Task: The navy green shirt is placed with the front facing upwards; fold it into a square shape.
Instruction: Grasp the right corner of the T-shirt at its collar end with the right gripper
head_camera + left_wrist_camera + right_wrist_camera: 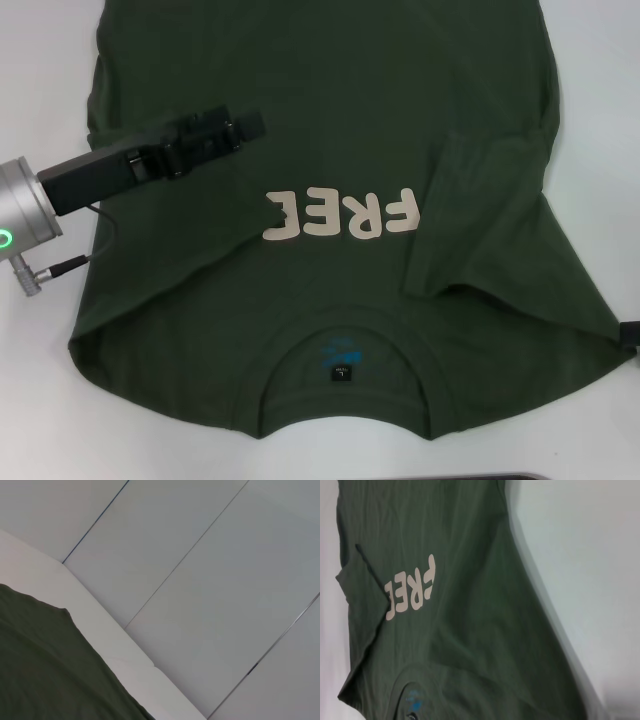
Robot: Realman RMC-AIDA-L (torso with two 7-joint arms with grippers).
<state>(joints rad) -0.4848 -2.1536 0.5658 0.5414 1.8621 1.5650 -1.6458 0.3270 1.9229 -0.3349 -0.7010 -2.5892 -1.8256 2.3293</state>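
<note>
**Sleeves in, body fold still to do**

While lying front up on the white bench [40, 400], collar toward the robot, navy green shirt [330, 330] seen with both sleeves already turned inward over the chest, one edge covering part of the "FREE" lettering [340, 215]. Judged as about halfway: long body not yet folded to a square. Counted: one shirt, one neck tag [342, 374], four letters. Left hand [245, 125] hovered above the shirt's left part; cannot tell its opening. Right hand barely seen.
</note>
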